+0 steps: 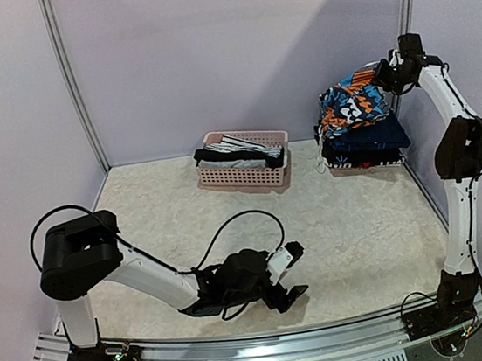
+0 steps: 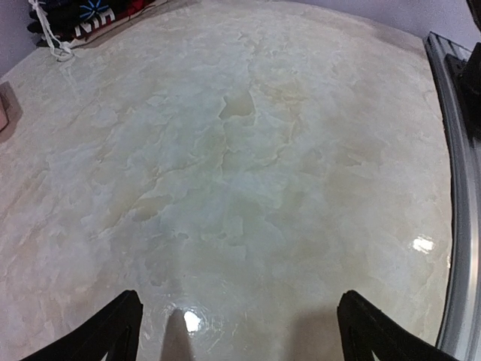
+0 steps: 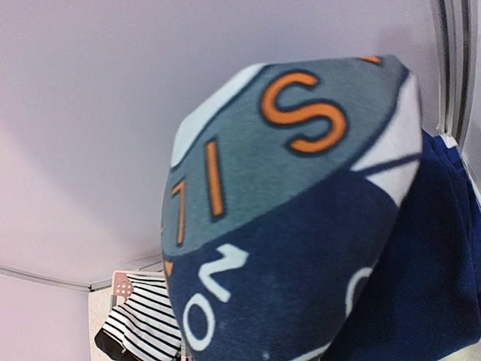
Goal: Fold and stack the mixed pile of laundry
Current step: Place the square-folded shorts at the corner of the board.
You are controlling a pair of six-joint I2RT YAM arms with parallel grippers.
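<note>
One pink basket [image 1: 232, 179] sat at the back of a pale marbled table [image 1: 362, 236], holding black-and-white striped clothes [image 1: 241, 148]. Just right of the basket lay a stack of folded clothes [image 1: 377, 139], dark blue on top. Over that stack, higher than the basket, the right gripper [image 1: 384, 77] was closed on a bunched orange, blue and white patterned garment [image 1: 351, 107]. Well in front of the basket, the left gripper [image 1: 293, 273] hovered low over the table, jaws wide apart, holding nothing.
</note>
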